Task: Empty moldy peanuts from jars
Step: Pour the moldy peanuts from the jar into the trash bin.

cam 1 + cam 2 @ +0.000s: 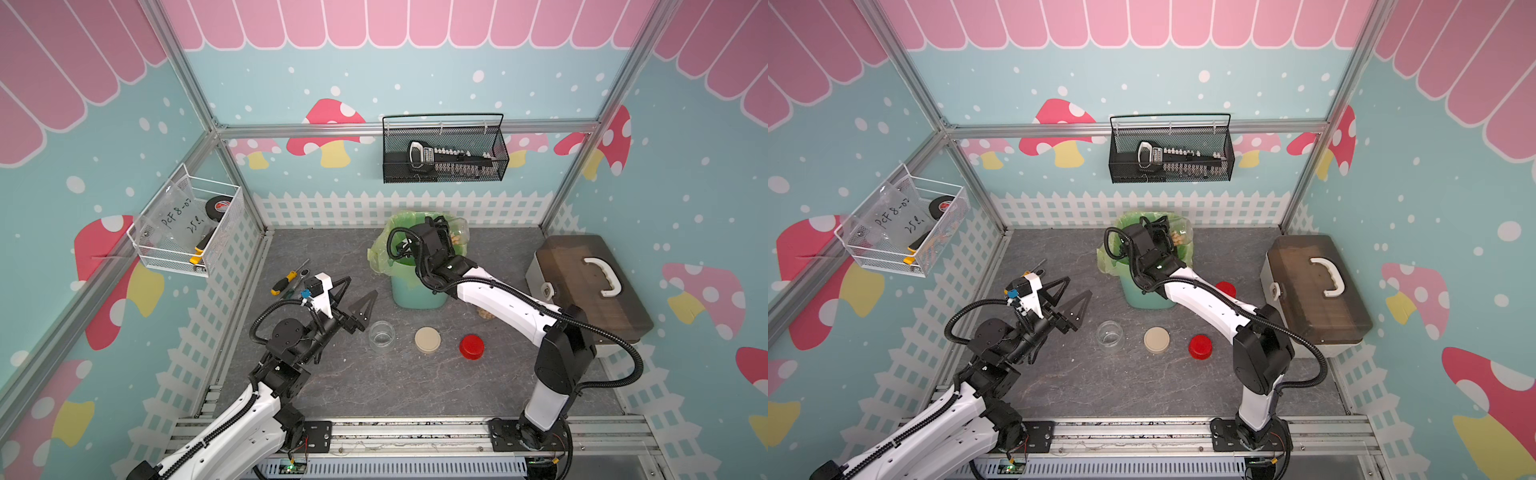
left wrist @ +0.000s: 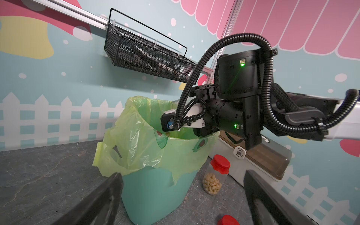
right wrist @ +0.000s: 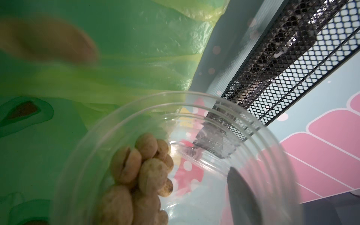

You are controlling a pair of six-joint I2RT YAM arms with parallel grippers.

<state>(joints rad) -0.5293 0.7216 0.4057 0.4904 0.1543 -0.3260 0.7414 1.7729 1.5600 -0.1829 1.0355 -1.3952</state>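
Note:
Over the teal bin (image 1: 411,296) (image 1: 1146,300) with its green bag (image 3: 136,48), my right gripper (image 1: 445,233) (image 1: 1163,237) is shut on a clear open jar (image 3: 194,120) tipped on its side. Moldy peanuts (image 3: 140,175) (image 1: 456,239) lie near that jar's mouth, and one finger (image 3: 239,192) shows through its wall. An empty clear jar (image 1: 381,336) (image 1: 1109,333) stands upright on the table. To its left my left gripper (image 1: 362,287) (image 1: 1079,286) (image 2: 183,174) hangs open, holding nothing. A red-lidded jar (image 2: 216,174) of peanuts (image 2: 212,184) stands beside the bin, partly under my right arm.
A beige lid (image 1: 427,340) and a red lid (image 1: 471,346) (image 2: 228,220) lie loose right of the empty jar. A brown-lidded toolbox (image 1: 590,286) fills the right side. A screwdriver and a ratchet wrench lie at the back left. A black mesh basket (image 1: 444,153) and a white one (image 1: 187,224) hang on the walls.

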